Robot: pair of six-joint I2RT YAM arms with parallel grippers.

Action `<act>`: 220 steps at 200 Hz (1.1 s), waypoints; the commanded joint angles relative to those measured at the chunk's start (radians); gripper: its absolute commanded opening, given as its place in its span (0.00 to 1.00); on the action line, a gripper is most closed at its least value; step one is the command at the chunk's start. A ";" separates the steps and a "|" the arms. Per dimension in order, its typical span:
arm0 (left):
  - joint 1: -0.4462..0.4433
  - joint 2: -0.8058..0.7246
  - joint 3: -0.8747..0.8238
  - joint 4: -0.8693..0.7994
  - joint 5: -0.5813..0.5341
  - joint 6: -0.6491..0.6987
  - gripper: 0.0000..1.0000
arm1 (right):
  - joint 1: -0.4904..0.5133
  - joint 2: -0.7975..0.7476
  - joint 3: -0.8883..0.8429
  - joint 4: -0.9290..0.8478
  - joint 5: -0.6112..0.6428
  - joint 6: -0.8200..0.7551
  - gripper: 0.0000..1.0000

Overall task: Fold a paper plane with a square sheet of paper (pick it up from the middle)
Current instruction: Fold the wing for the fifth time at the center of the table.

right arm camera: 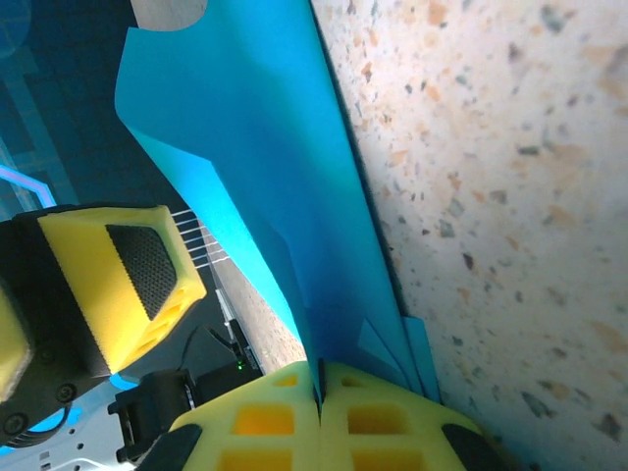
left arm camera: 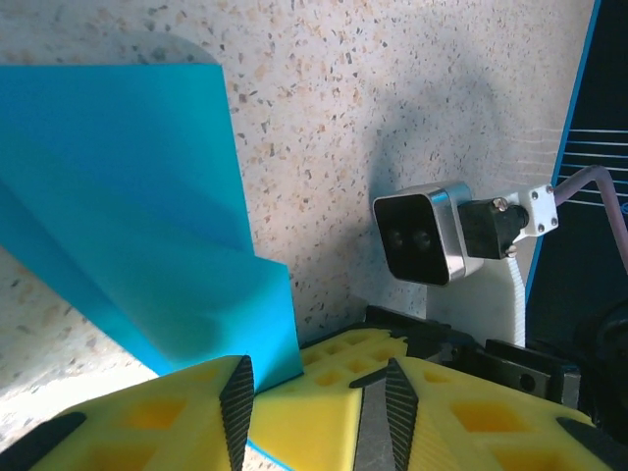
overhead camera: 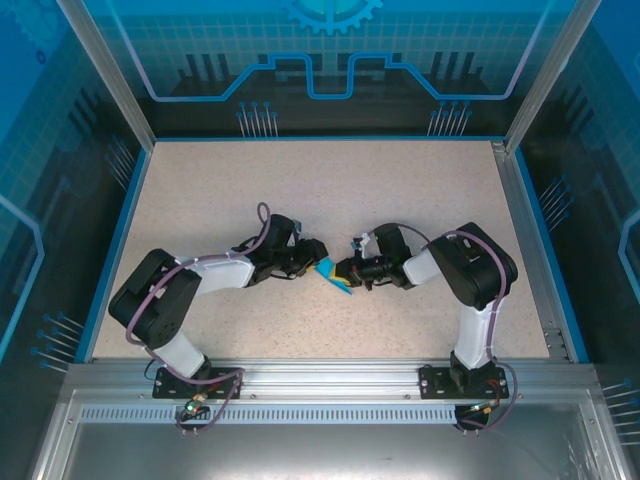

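Teal-blue square sheet of paper (right arm camera: 245, 167), partly folded, sits mid-table between both arms. The right gripper (right arm camera: 319, 397) is fully closed, pinching its lower edge. Beside it, the left gripper (left arm camera: 314, 392) stands part open, holding nothing. Align the layered edges before creasing; press along the fold. The speckled beige tabletop (overhead camera: 200, 200) leaves free room all around, its blue rim well apart.

On the speckled beige table (overhead camera: 300, 190), folded teal paper (overhead camera: 333, 276) rests near the middle.

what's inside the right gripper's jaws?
A folded edge of the teal paper, pinched in the shut right gripper. How far it runs in is hidden by the yellow pads.
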 commanded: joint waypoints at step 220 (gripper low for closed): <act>-0.013 0.106 0.023 0.076 0.028 -0.037 0.48 | 0.014 -0.032 0.100 -0.477 0.125 -0.267 0.06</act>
